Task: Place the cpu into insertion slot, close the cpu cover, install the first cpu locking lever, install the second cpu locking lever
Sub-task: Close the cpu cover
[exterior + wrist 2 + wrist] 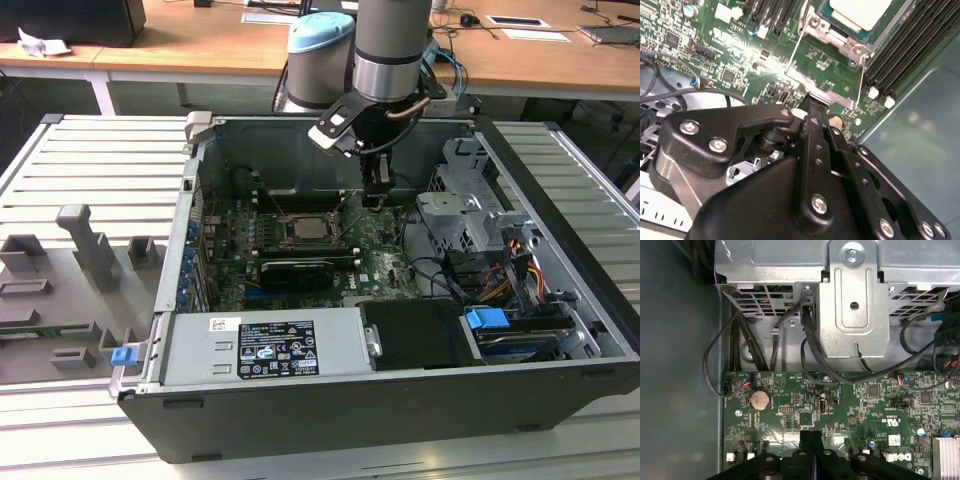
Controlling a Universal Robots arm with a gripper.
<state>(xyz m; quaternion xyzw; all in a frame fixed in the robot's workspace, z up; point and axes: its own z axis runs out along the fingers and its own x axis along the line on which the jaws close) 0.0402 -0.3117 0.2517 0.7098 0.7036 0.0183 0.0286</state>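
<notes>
Your tool [376,198] hangs inside the open computer case [560,330]. Its two black fingers [815,130] are pressed flat together with no gap, and nothing is gripped between them. The tip sits low over the green circuit board [388,265], just beside a corner of the chip socket. The cpu [304,228] lies flat in that socket, on the exterior view's left of the tool. Its pale metal top is uncovered, with the cover standing open. The case rests on a grey slatted bench [90,160].
</notes>
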